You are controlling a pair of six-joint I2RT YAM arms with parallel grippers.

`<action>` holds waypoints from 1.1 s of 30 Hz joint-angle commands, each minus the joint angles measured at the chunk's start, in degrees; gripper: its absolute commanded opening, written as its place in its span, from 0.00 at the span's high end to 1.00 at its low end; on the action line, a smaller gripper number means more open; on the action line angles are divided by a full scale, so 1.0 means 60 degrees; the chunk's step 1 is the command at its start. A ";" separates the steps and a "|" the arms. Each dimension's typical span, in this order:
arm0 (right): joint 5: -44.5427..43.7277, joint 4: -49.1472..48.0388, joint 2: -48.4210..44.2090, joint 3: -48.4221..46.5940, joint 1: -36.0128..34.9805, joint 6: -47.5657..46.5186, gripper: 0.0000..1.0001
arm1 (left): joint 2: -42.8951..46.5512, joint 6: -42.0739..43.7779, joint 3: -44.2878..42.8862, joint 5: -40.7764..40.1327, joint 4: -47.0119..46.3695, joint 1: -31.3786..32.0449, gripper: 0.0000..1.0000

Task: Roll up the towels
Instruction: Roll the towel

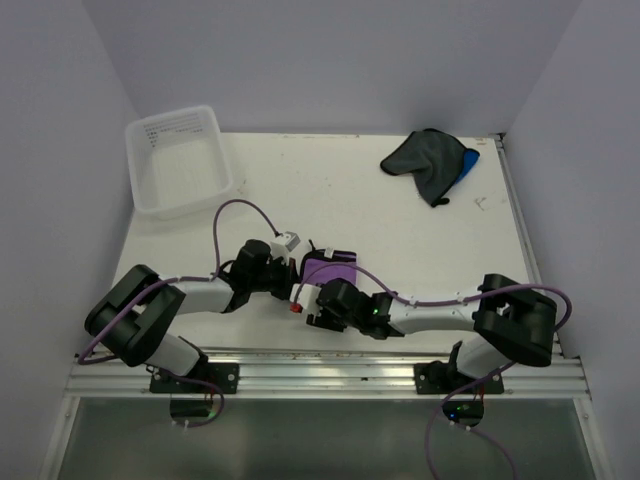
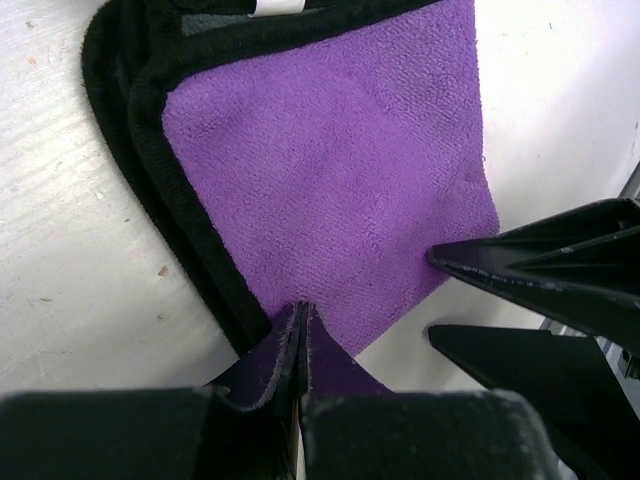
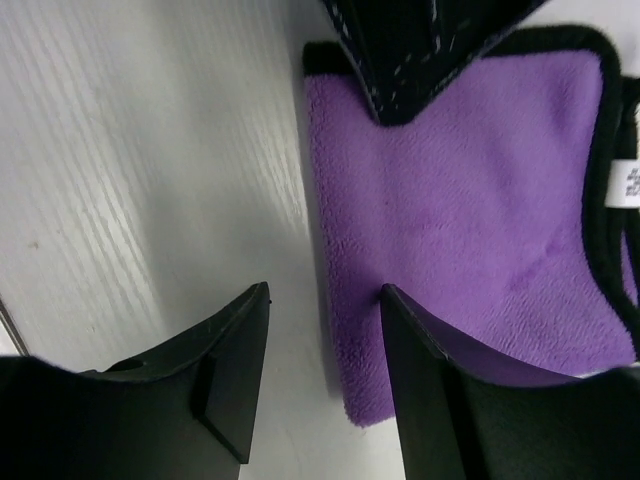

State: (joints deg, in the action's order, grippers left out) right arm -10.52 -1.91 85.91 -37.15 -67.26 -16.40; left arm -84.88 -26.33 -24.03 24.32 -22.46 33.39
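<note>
The purple towel [image 1: 335, 268] lies folded flat near the table's front edge, its black-bound edges [image 2: 150, 180] stacked on one side. My left gripper [image 2: 300, 310] is shut, its tips down on the towel's near corner; whether cloth is pinched between them does not show. My right gripper [image 3: 325, 292] stands open astride a side edge of the same towel [image 3: 470, 220]. One of its fingertips [image 3: 388, 295] rests on the cloth and the other is over bare table. A dark grey towel [image 1: 422, 155] lies crumpled at the back right, on top of a blue towel [image 1: 469, 160].
A white plastic basket [image 1: 150, 190] stands at the back left. Both wrists crowd together at the front centre, the left gripper [image 1: 301, 272] and the right gripper [image 1: 317, 288] almost touching. Grey walls close in the table on three sides.
</note>
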 commanded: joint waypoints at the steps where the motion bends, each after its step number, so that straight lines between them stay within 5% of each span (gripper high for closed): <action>1: -0.0647 -0.0779 0.0169 -0.0503 -0.0229 -0.0605 0.47 | 0.0143 0.0330 -0.0184 -0.0068 0.0300 -0.0027 1.00; 19: -0.1249 -0.0854 0.0989 -0.0737 -0.0347 -0.0972 0.46 | 0.0216 0.0345 -0.0023 0.0020 0.0286 -0.0042 1.00; 33: -0.0268 0.0522 0.1488 -0.1324 0.0033 -0.0270 0.52 | 0.0509 0.0447 0.0182 -0.0053 0.0418 -0.0027 1.00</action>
State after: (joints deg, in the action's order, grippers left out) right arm -14.59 -3.75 94.11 -44.14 -68.05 -19.86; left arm -83.55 -25.36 -23.86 24.27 -20.88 33.39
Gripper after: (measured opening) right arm 0.490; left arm 0.007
